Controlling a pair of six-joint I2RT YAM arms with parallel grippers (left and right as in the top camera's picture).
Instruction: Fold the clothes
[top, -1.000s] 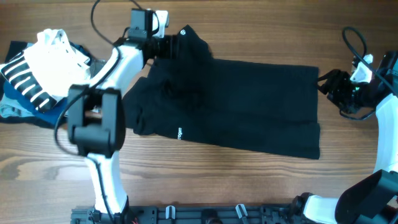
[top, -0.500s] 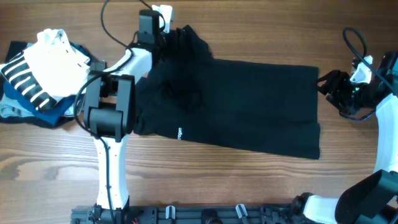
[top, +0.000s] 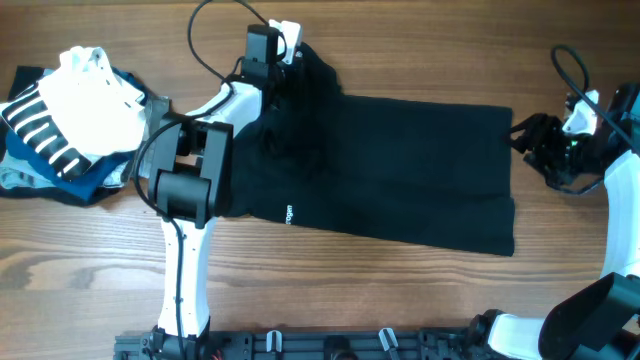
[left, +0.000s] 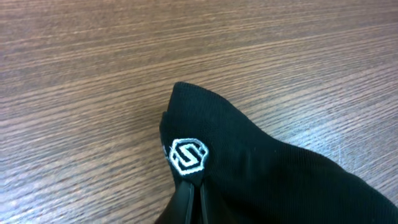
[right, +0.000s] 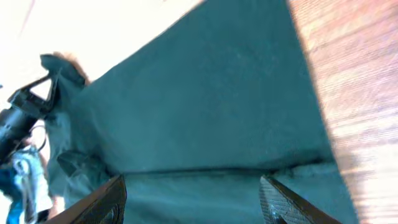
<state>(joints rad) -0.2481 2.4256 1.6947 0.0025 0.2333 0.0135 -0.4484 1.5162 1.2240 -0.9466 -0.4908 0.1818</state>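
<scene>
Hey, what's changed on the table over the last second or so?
The left gripper slid right along the far side to the logo corner of the shirt and shut on it, having been open. The right gripper stayed open at the shirt's right edge. The rest of the shirt and the clothes pile at the left lie as before.

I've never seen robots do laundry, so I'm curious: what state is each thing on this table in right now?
T-shirt: lying spread out flat, one corner pinched.
Left gripper: shut on the T-shirt's corner.
Right gripper: open, holding nothing, at the T-shirt's edge.
White garment: crumpled in a heap.
Striped garment: crumpled, partly under the white one.
</scene>
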